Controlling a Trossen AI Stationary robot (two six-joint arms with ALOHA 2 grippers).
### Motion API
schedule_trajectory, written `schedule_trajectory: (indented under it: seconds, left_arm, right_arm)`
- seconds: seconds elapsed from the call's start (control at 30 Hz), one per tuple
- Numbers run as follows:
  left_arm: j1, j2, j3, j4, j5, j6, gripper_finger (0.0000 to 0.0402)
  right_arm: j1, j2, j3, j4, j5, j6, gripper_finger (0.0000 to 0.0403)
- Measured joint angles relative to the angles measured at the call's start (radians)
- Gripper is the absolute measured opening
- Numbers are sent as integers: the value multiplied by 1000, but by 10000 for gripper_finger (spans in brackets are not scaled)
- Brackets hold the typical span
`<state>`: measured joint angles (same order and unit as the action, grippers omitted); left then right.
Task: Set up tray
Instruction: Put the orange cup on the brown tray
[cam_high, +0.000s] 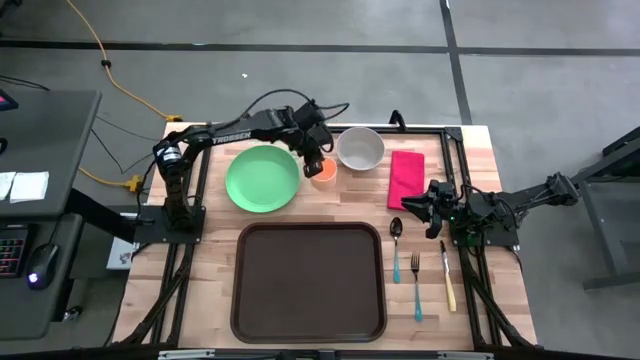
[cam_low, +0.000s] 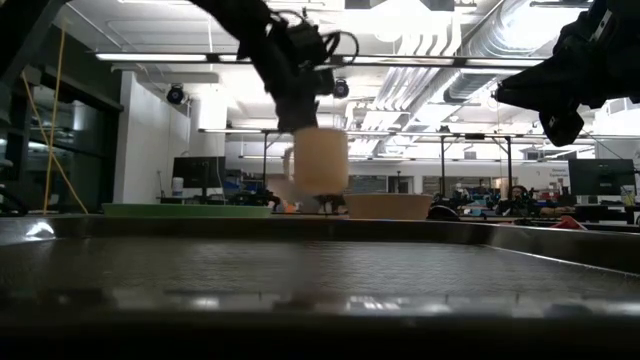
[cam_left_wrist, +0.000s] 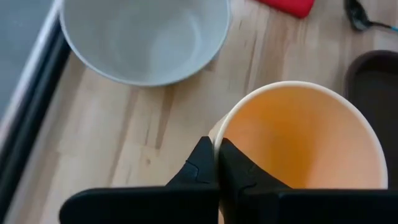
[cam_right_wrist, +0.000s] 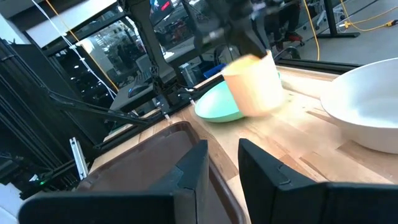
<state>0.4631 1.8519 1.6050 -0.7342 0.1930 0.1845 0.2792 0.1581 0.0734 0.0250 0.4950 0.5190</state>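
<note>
My left gripper is shut on an orange cup, above the table between the green plate and the white bowl. The cup also shows in the low view and in the right wrist view. The dark brown tray lies flat on the table's near middle. My right gripper is open and empty, beside the red napkin and above the spoon. My left gripper pinches the cup's wall at its rim, on the side nearest the gripper. One finger is inside the cup and the other is outside. The fingers come from above, pointing down. The cup hangs upright, open end up, clear of the table.
A spoon, a fork and a knife lie on the wood to the right of the tray. The table is framed by black rails at the far edge. Bare wood lies between the tray and the plate.
</note>
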Motion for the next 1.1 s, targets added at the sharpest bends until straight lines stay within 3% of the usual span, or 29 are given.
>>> schedule_trajectory:
  seconds: [0.33,1.1]
  left_arm:
    - [-11,-1,254,-325,-92,14,22]
    - [-187,-113,261,-462,-226,-64,21]
  right_arm:
    - [0,0,0,0,0,-2,67]
    - [0,0,0,-8,-3,8,67]
